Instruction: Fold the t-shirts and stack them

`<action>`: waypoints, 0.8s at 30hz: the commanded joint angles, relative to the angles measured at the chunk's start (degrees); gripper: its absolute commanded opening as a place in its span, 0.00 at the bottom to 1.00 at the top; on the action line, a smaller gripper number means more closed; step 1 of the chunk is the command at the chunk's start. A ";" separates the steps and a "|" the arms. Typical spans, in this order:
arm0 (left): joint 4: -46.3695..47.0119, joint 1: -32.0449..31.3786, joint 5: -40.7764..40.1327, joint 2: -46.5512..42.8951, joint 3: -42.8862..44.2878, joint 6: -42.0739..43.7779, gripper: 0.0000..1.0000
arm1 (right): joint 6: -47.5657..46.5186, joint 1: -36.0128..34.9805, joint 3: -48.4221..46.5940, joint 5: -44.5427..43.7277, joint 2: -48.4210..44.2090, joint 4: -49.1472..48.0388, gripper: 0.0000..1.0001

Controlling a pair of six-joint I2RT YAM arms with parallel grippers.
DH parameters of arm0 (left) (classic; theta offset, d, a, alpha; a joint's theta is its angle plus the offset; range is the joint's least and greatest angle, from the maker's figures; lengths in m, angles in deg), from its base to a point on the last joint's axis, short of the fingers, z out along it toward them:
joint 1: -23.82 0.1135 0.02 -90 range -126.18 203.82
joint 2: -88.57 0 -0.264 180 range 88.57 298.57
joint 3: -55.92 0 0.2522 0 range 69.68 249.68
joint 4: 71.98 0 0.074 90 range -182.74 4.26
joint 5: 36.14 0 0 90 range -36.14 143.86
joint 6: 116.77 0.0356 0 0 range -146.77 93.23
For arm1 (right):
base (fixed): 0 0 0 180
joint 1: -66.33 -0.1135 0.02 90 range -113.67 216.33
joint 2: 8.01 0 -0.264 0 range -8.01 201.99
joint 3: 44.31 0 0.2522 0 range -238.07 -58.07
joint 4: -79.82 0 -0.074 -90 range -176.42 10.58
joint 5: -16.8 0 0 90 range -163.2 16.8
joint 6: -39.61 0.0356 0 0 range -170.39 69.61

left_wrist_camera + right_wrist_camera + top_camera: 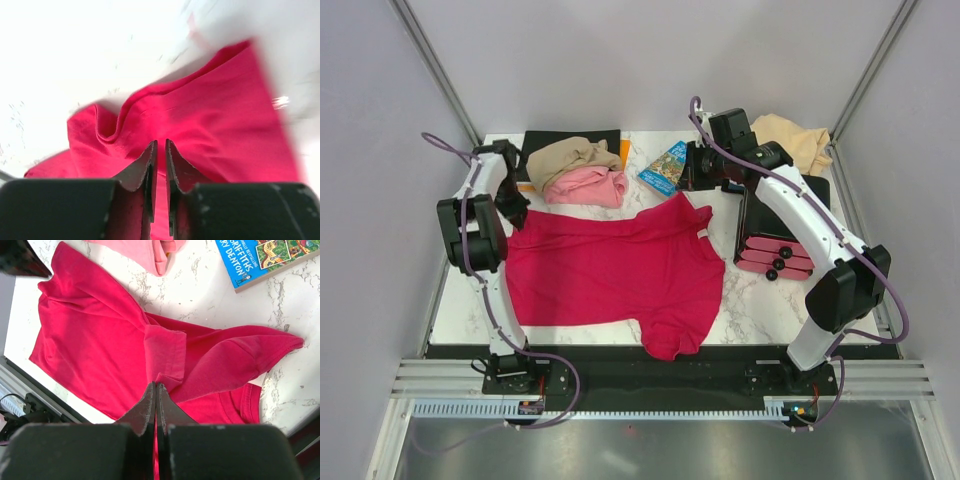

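Observation:
The crimson t-shirt (pixel 610 270) lies spread across the middle of the table. My left gripper (pixel 516 212) is at its far left corner. In the left wrist view the left gripper (pixel 161 145) has its jaws a narrow gap apart just above the rumpled crimson cloth (pixel 210 115). My right gripper (pixel 690 190) is shut on a pinched fold of the shirt's far right sleeve and holds it up off the table. The right wrist view shows the right gripper (pixel 157 385) with the crimson cloth (pixel 90 340) hanging from its tips. A tan t-shirt (pixel 570 155) and a pink t-shirt (pixel 588 186) are piled behind. A peach-cream t-shirt (pixel 795 140) lies at the far right.
A blue illustrated book (pixel 664 166) (pixel 265 257) lies just behind the lifted sleeve. A black mat (pixel 570 137) sits under the tan shirt. A black stand with pink bars (pixel 775 255) occupies the right side of the table. Grey walls close in the table on three sides.

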 commanded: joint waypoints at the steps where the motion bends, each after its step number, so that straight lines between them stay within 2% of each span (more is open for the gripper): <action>1: 0.07 1.28 -2.06 -3.97 13.11 1.17 0.19 | -0.87 0.38 -2.10 0.42 -0.07 -0.48 0.00; 8: -0.72 1.63 -0.13 5.17 21.23 3.63 0.22 | -1.14 0.73 -1.40 0.69 -0.24 -0.39 0.00; 14: 0.33 1.54 2.68 8.95 21.06 4.78 0.29 | -1.23 1.08 -0.69 0.42 -0.51 -0.39 0.00; 15: 0.86 1.54 2.86 9.22 20.54 4.95 0.35 | -1.31 1.08 -0.78 0.42 -0.25 -0.39 0.00; 19: 2.35 1.46 2.77 9.40 19.21 5.30 0.43 | -1.23 1.17 -1.65 0.69 0.37 -0.39 0.00; 24: 3.67 1.54 2.25 10.28 19.21 6.09 0.44 | -1.14 1.26 -2.18 1.04 0.81 -0.31 0.00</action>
